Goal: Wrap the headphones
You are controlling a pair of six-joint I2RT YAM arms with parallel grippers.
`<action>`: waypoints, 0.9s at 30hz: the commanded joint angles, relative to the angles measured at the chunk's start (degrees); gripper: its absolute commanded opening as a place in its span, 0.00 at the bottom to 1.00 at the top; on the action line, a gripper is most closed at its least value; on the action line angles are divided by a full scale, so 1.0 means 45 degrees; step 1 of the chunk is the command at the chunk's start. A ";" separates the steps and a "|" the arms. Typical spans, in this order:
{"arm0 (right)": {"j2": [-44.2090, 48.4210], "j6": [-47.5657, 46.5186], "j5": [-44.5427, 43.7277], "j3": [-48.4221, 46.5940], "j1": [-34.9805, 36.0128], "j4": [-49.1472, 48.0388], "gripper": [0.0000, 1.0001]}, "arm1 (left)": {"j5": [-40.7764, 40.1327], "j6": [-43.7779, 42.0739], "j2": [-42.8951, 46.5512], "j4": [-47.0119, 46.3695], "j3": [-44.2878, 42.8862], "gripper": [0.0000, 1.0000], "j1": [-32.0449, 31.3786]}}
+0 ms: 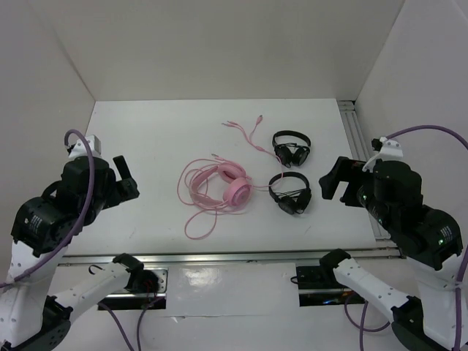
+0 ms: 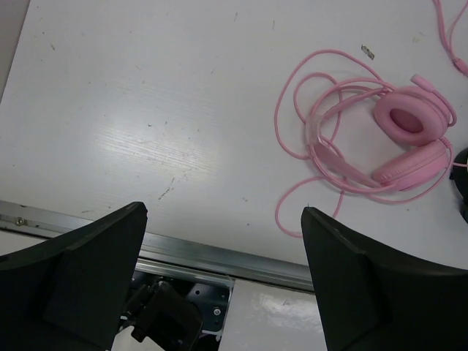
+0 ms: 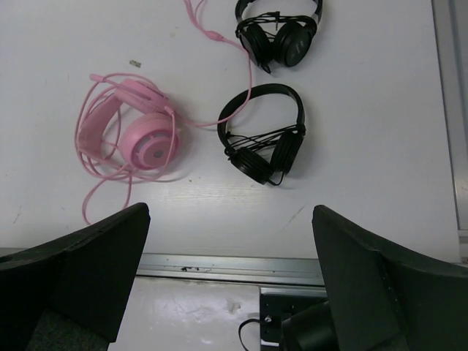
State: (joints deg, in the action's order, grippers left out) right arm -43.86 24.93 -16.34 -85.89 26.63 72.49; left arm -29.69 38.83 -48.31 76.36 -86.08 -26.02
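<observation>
No legible text, label, brand, number or sign is found on anything shown in any of the views.

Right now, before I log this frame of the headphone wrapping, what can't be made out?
Cable plugs: top view, too small to identify; both wrist views crop them at the top edge.
Far black headphones: right wrist view, top edge crops the headband.
Near black headphones: left wrist view, only a sliver at the right edge.
Pink headphones: which cable loops run under the earcups, tangle hides it in every view.
</observation>
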 commanded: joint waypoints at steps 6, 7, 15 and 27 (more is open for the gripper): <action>0.0349 0.0085 -0.0122 0.0510 0.0155 -0.1028 0.99 | 0.1069 -0.0815 0.0755 -0.2180 0.1196 1.00 0.0079; 0.0467 0.0085 0.0229 0.1072 0.0156 -0.1591 0.99 | 0.1535 -0.0816 0.0872 -0.2899 0.1471 1.00 0.0079; 0.0468 0.0281 0.2027 0.3673 0.0156 -0.3665 0.99 | 0.2924 0.0276 -0.1778 -0.6062 0.4850 1.00 0.0079; 0.1269 0.0164 0.4547 0.6018 0.0039 -0.5502 0.99 | 0.4723 0.0610 -0.6818 -1.0599 0.5929 1.00 0.0079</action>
State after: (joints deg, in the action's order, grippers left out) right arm -39.86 25.93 0.43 -59.51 27.00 53.30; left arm -10.98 40.58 -75.11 36.80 -57.52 -25.91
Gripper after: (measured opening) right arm 0.993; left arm 0.997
